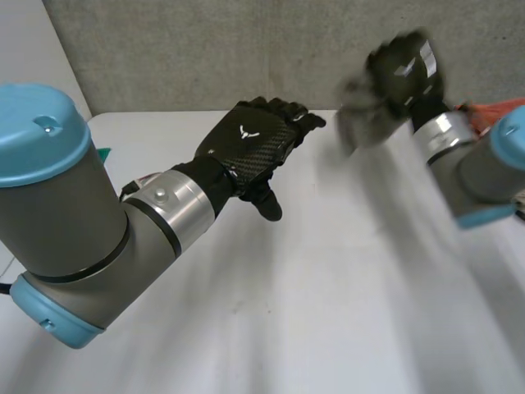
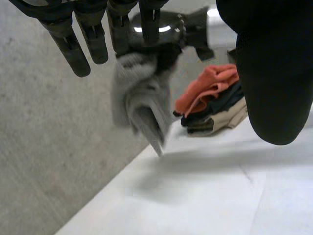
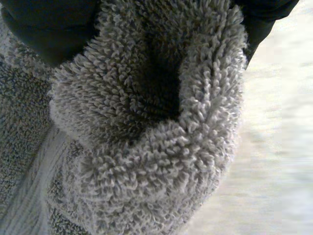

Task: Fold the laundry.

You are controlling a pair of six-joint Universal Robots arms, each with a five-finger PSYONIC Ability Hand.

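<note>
One towel (image 1: 361, 115): grey terry, bunched — hanging over the white table (image 1: 328, 312) near its far edge.
Right hand (image 1: 402, 70): raised, fingers curled tight round the towel's top; pile loops bulge under its palm.
Left hand (image 1: 250, 148): fingers straight and loosely spread, holding nothing — beside the towel, apart from it.
Marking: white emblem (image 1: 245, 133) on the left hand's woven-pattern back.
Folded pile (image 2: 212, 103): orange over dark over beige, at the table's far right corner, by the wall (image 2: 49, 122).

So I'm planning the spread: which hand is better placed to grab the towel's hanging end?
The left hand: open and empty beside the towel, while the right hand is clenched on its top.
</note>
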